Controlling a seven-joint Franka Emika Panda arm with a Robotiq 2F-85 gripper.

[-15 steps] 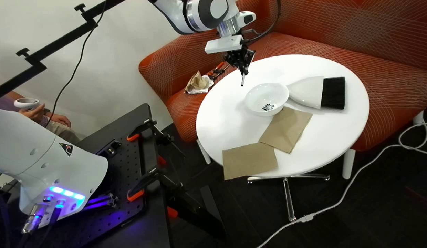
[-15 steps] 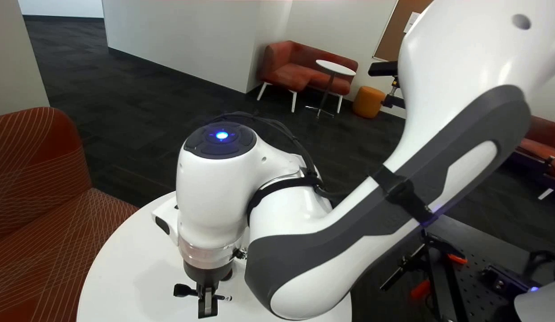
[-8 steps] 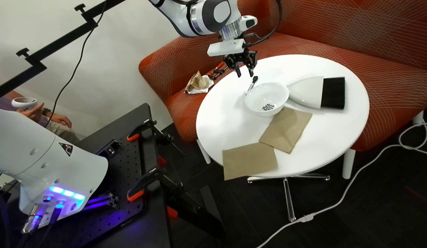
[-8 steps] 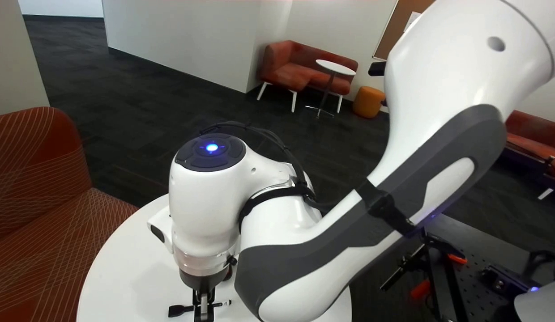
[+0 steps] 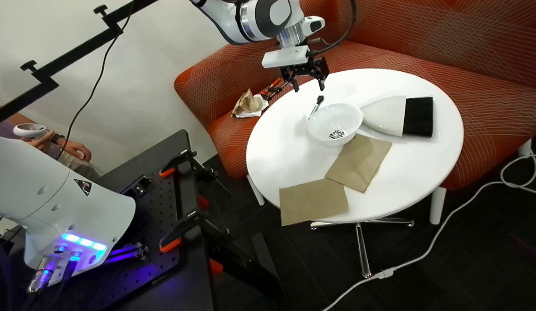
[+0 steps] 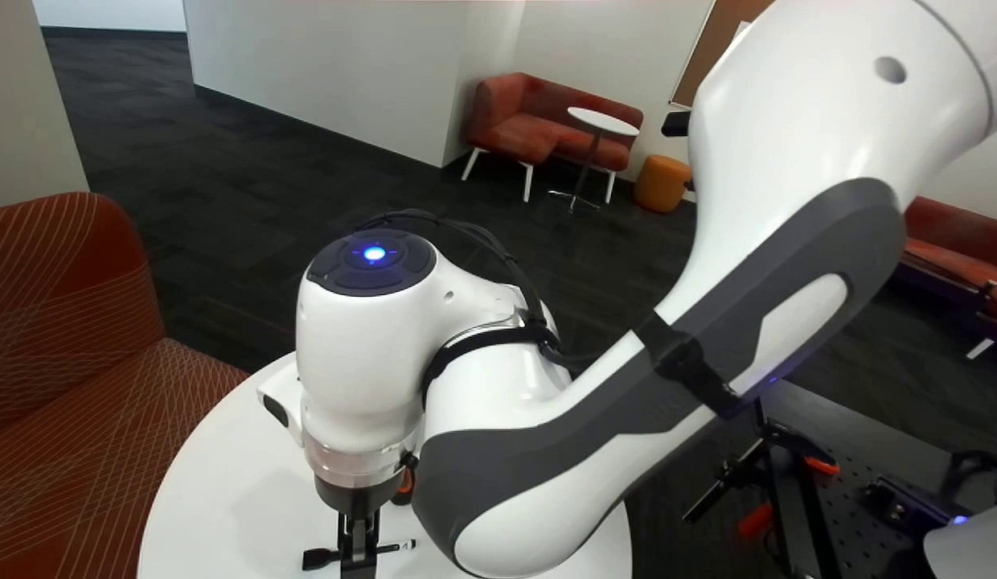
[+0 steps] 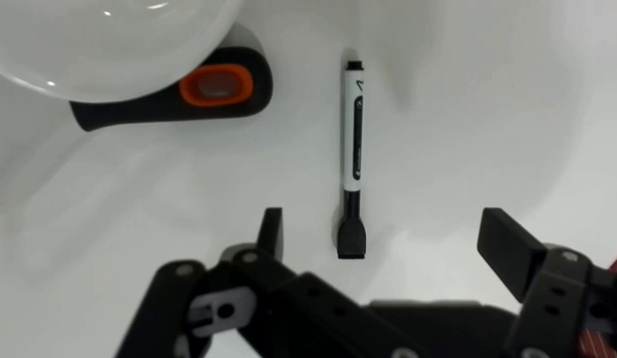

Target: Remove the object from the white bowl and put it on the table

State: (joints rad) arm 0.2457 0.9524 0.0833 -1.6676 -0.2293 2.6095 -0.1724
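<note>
A slim marker, the object (image 7: 353, 129), with a white barrel and black ends, lies flat on the table (image 5: 276, 151), close beside the white bowl (image 5: 324, 119). In an exterior view the marker (image 5: 316, 105) rests by the bowl's rim. Inside the bowl only a dark printed pattern on its bottom shows. My gripper (image 7: 380, 219) is wide open over the marker, its fingers apart from it on both sides and nothing between them. From outside, the gripper (image 5: 309, 87) hangs a little above the tabletop.
A brush with a white body (image 5: 387, 114) and black bristles (image 5: 418, 115) lies beside the bowl. A black handle with an orange oval (image 7: 216, 84) sits partly hidden by the bowl. Two brown paper pieces (image 5: 313, 201) lie toward the front edge. An orange sofa (image 5: 488, 108) borders the table.
One second ago the gripper was shut on the marker. Its jaws have opened, the marker has come down onto the table, and the gripper has moved slightly sideways.
</note>
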